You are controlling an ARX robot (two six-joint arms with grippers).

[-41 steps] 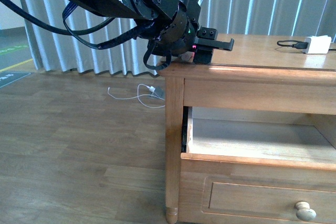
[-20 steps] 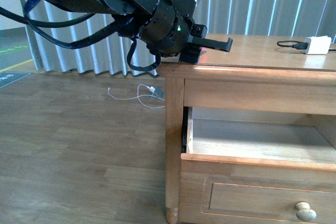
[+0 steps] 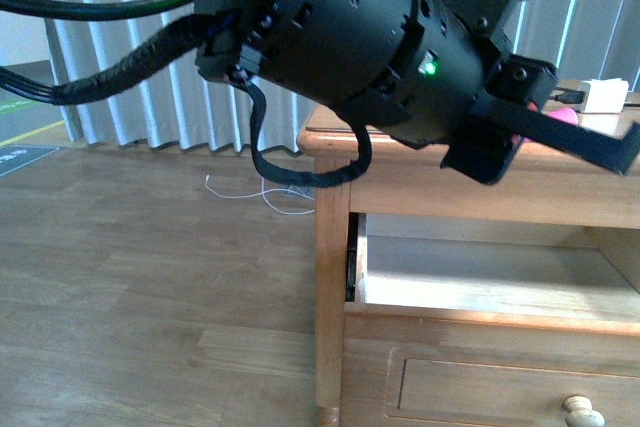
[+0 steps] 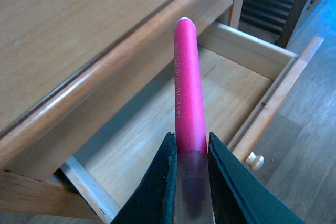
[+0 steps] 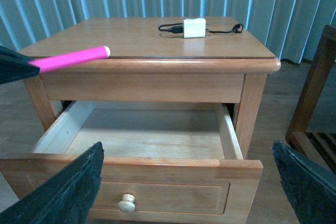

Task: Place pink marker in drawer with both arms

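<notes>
Both wrist views: pink marker (image 4: 187,87) lengthwise

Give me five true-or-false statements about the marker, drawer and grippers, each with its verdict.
1. The left gripper grips the pink marker. True.
2. The drawer is shut. False: it stands pulled open.
3. The pink marker lies inside the drawer. False: it is held in the air, not resting in the drawer.
4. The white charger sits on the table top. True.
5. The right gripper is shut on the knob. False: it is open, clear of the knob.
</notes>
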